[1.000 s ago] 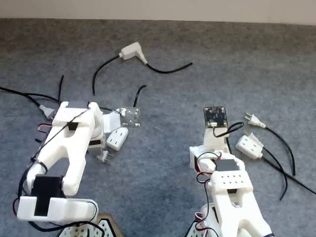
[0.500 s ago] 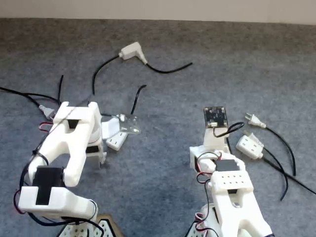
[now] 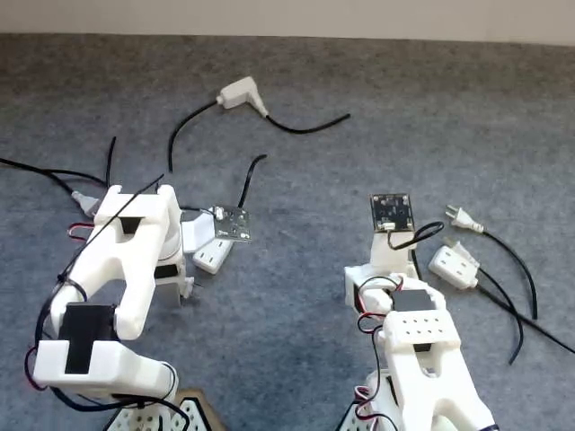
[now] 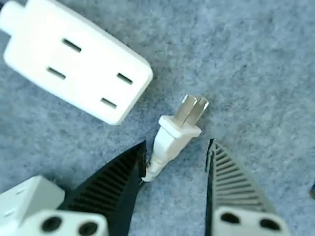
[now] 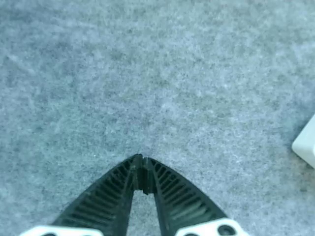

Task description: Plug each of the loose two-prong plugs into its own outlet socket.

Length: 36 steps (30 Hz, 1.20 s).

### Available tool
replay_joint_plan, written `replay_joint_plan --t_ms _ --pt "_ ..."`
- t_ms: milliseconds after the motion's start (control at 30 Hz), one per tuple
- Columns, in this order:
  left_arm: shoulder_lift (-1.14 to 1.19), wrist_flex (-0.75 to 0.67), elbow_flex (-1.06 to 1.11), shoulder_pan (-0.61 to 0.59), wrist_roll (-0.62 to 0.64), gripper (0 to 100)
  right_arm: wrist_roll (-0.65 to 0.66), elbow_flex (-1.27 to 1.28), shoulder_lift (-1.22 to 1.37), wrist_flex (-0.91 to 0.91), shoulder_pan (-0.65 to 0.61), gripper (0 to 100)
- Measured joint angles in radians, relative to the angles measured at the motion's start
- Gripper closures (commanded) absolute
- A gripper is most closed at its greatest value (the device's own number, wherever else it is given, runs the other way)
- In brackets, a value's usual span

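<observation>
light: bright, even, diffuse | shadows: soft, faint, close under objects

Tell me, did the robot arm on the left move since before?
Yes. In the high view the left arm tipped its wrist and slid it a little closer to the white outlet block, which stayed put.

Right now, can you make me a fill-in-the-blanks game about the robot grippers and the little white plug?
The left gripper is ____, with the small white two-prong plug lying between its black ribbed fingers. The right gripper is ____ and holds nothing. The plug has ____ flat metal prongs.
Missing words: open; shut; two.
</observation>
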Motion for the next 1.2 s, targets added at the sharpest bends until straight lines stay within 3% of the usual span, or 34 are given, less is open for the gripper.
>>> replay_joint_plan --t_ms 200,433,933,1033,1200 --pt "0.0 0.003 0.0 0.014 0.0 80 0.0 0.0 0.0 0.0 0.0 99.1" --pt "0.0 0.005 0.0 0.091 0.0 94 0.0 0.0 0.0 0.0 0.002 99.1" --pt "0.0 0.06 0.0 0.049 0.0 94 0.0 0.0 0.0 0.0 0.002 99.1" --pt "0.0 0.064 0.0 0.049 0.0 92 0.0 0.0 0.0 0.0 0.002 99.1" --pt "0.0 0.068 0.0 0.049 0.0 78 0.0 0.0 0.0 0.0 0.002 99.1"
